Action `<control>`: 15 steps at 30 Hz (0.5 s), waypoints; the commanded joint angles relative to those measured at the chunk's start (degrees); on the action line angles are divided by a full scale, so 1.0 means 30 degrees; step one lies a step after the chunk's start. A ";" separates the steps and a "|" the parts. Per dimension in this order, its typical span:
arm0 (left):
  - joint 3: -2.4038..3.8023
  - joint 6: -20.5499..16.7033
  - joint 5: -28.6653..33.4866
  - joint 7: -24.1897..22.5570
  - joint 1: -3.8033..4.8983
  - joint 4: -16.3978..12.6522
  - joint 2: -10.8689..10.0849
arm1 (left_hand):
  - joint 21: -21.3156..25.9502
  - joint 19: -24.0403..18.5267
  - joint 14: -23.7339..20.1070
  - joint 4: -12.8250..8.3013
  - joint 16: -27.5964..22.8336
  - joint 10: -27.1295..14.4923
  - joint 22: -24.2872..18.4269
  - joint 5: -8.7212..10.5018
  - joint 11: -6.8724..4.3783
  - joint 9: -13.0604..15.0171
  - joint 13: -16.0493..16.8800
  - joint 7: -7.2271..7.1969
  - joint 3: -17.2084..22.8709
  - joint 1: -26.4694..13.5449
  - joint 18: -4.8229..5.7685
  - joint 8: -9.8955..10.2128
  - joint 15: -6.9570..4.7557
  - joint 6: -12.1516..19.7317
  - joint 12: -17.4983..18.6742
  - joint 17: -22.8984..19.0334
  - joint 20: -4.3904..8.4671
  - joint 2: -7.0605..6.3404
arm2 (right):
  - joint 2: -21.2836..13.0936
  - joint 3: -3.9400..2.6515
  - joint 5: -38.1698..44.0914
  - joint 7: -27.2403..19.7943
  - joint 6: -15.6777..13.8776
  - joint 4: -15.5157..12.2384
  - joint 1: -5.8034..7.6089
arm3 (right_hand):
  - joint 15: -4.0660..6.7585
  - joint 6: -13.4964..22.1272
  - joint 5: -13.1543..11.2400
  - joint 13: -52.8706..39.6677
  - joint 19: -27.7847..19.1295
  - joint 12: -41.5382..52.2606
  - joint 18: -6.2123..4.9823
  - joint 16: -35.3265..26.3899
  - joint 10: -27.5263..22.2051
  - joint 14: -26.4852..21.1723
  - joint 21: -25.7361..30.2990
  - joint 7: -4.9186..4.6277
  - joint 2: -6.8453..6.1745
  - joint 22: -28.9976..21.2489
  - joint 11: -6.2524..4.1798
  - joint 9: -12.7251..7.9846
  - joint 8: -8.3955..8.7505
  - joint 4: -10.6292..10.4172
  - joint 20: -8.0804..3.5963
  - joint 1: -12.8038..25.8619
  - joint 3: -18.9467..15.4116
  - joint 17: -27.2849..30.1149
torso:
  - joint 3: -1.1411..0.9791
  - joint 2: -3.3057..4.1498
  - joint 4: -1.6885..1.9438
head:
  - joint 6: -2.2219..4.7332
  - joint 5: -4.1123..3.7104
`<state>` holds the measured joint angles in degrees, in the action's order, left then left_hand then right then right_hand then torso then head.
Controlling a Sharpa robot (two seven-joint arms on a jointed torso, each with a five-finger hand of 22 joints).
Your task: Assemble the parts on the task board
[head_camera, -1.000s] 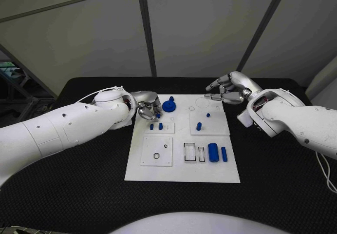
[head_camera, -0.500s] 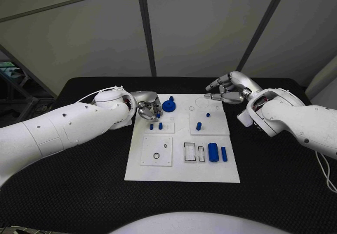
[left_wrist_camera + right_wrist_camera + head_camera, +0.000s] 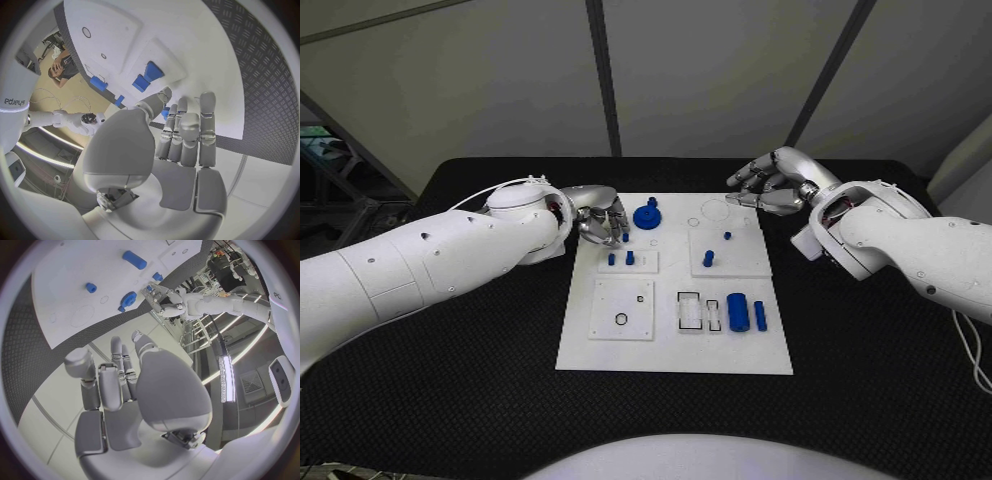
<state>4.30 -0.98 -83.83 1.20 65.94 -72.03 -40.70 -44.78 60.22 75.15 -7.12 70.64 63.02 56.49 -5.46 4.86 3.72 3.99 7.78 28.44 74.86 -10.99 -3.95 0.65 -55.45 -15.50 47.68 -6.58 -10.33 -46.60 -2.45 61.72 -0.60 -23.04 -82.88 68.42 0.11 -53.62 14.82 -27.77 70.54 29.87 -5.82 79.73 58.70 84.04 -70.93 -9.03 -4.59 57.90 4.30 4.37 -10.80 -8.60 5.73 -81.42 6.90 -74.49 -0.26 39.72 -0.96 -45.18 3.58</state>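
Note:
The white task board [image 3: 675,345] lies mid-table. At its far end stands a blue gear-shaped part [image 3: 646,215], which also appears in the right wrist view [image 3: 128,300]. My left hand [image 3: 600,222] hovers just left of that part with nothing in its fingers [image 3: 187,132]. A bit of blue shows behind those fingers; I cannot tell which part it is. My right hand [image 3: 769,186] hangs over the board's far right corner, fingers loosely curved [image 3: 115,377] and empty. Two short blue pegs [image 3: 620,259] stand close to the left hand.
Another blue peg [image 3: 708,259] stands on the right inset plate. A blue cylinder [image 3: 737,312] and a blue bar [image 3: 760,316] lie beside black-outlined slots [image 3: 689,311]. Black-outlined round holes mark the near left plate. Black table [image 3: 473,380] surrounds the board.
My left hand has drawn back slightly from the gear-shaped part, toward the board's left edge. The right hand has shifted only a little. The parts have not moved.

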 commanded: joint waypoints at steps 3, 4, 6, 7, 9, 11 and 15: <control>0.0026 -0.1368 0.0091 -0.1024 0.0029 -0.0025 -0.0412 | 0.0345 -0.0351 -0.1221 -0.0063 -0.1370 -0.0669 -0.0081 0.0099 0.0248 0.0074 -0.0070 0.0152 -0.0089 0.0190 0.0232 -0.0168 0.0193 -0.0462 0.0309 -0.2435 -0.0144 -0.0077 | -0.0093 -0.0012 0.2529 0.1049 0.0885 0.0269 0.0026 | -0.0041 -0.0803 -0.0654 0.2380 0.0260 -0.2619 -0.0258 -0.0133 0.0621 0.0869 -0.0015 -0.0087 -0.0186 0.0133 0.0053 -0.0039 0.0076 0.0362 0.0076 -0.0809 0.1270 0.0145 | 0.0025 -0.0021 0.0048 | 0.0023 -0.0162; 0.0031 -0.1493 0.0164 -0.1140 0.0031 -0.0050 -0.0499 | 0.0366 -0.0367 -0.1255 -0.0068 -0.1411 -0.0678 -0.0086 0.0101 0.0254 0.0073 -0.0067 0.0129 -0.0091 0.0198 0.0230 -0.0168 0.0198 -0.0476 0.0309 -0.2510 -0.0152 -0.0077 | -0.0098 -0.0012 0.2925 0.1099 0.1020 0.0312 0.0026 | -0.0019 -0.1026 -0.0679 0.2821 0.0334 -0.3128 -0.0235 -0.0116 0.0741 0.0888 -0.0076 -0.0011 -0.0277 0.0232 0.0083 -0.0041 0.0098 0.0449 0.0098 -0.0926 0.1546 0.0124 | 0.0016 -0.0015 0.0030 | 0.0057 -0.0146; 0.0060 -0.1873 0.0537 -0.1528 0.0036 -0.0154 -0.0783 | 0.0420 -0.0407 -0.1344 -0.0083 -0.1523 -0.0709 -0.0097 0.0097 0.0269 0.0069 -0.0065 0.0075 -0.0082 0.0230 0.0222 -0.0164 0.0212 -0.0501 0.0314 -0.2718 -0.0170 -0.0060 | -0.0132 -0.0012 0.4406 0.1273 0.1492 0.0388 0.0026 | 0.0019 -0.1651 -0.0790 0.3991 0.0500 -0.4337 -0.0223 -0.0069 0.1458 0.0940 -0.0233 0.0121 -0.0526 0.0465 -0.0026 -0.0081 0.0283 0.0529 0.0024 -0.0889 0.2307 0.0087 | -0.0003 0.0000 -0.0021 | 0.0090 -0.0078; 0.0081 -0.2061 0.0715 -0.1721 0.0037 -0.0209 -0.0901 | 0.0433 -0.0416 -0.1363 -0.0082 -0.1549 -0.0703 -0.0100 0.0095 0.0267 0.0070 -0.0062 0.0081 -0.0072 0.0239 0.0218 -0.0166 0.0214 -0.0515 0.0308 -0.2766 -0.0172 -0.0042 | -0.0142 -0.0012 0.5044 0.1346 0.1691 0.0394 0.0025 | 0.0060 -0.1825 -0.0793 0.4252 0.0545 -0.4617 -0.0189 -0.0051 0.1561 0.0947 -0.0281 0.0218 -0.0656 0.0542 -0.0051 -0.0079 0.0314 0.0620 0.0033 -0.0937 0.2479 0.0064 | 0.0007 0.0001 -0.0011 | 0.0099 -0.0098; 0.0160 -0.2504 0.1427 -0.2178 0.0037 -0.0334 -0.1165 | 0.0598 -0.0551 -0.1880 -0.0093 -0.2169 -0.0610 -0.0144 0.0097 0.0259 0.0075 -0.0039 0.0136 -0.0039 0.0275 0.0198 -0.0202 0.0198 -0.0666 0.0236 -0.3786 -0.0185 0.0006 | -0.0159 -0.0012 0.6319 0.1512 0.2080 0.0366 0.0023 | 0.0104 -0.2114 -0.0825 0.4747 0.0671 -0.5116 -0.0142 0.0012 0.1812 0.0975 -0.0419 0.0389 -0.0825 0.0758 -0.0106 -0.0088 0.0424 0.0726 0.0002 -0.0907 0.2825 -0.0008 | 0.0011 0.0008 -0.0009 | 0.0111 -0.0135; 0.0253 -0.2894 0.2359 -0.2579 0.0037 -0.0461 -0.1409 | 0.0761 -0.0669 -0.2235 -0.0085 -0.2638 -0.0444 -0.0191 0.0101 0.0216 0.0095 -0.0008 0.0224 -0.0011 0.0284 0.0179 -0.0282 0.0174 -0.0902 0.0120 -0.4510 -0.0179 0.0068 | -0.0166 -0.0011 0.7296 0.1657 0.2353 0.0313 0.0021 | 0.0146 -0.2336 -0.0857 0.5154 0.0782 -0.5490 -0.0102 0.0056 0.2129 0.0996 -0.0544 0.0434 -0.0938 0.0945 -0.0150 -0.0099 0.0552 0.0774 -0.0025 -0.0789 0.3118 -0.0046 | 0.0009 0.0015 -0.0013 | 0.0122 -0.0189; 0.0461 -0.3791 0.5434 -0.3446 0.0036 -0.0988 -0.2168 | 0.0961 -0.0739 -0.2391 -0.0022 -0.3018 -0.0051 -0.0250 0.0117 0.0144 0.0147 0.0051 0.0291 0.0008 0.0222 0.0167 -0.0507 0.0124 -0.1426 -0.0127 -0.5133 -0.0145 0.0187 | -0.0163 -0.0010 0.9427 0.1994 0.2681 0.0109 0.0011 | 0.0154 -0.2509 -0.0899 0.5502 0.0909 -0.5846 -0.0057 0.0107 0.2272 0.1015 -0.0688 0.0493 -0.1113 0.1170 -0.0157 -0.0103 0.0675 0.0846 -0.0042 -0.0678 0.3332 -0.0093 | 0.0006 0.0018 -0.0025 | 0.0161 -0.0351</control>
<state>5.56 -7.66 -77.39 -4.50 65.94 -74.43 -46.68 -42.07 58.40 68.35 -7.28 61.87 62.54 55.78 -5.46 5.34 4.10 4.10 8.62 28.28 75.41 -11.00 -5.22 1.02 -59.43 -15.71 32.78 -7.00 -10.24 -47.10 -2.45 80.06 3.45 -18.04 -82.16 68.40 0.11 -60.75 12.31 -11.50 72.93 12.58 -5.80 79.68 65.12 84.04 -72.80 -7.55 -7.30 61.27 3.99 4.13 -9.03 -6.07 5.62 -83.61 16.51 -74.71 -0.21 39.73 -0.97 -44.75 2.72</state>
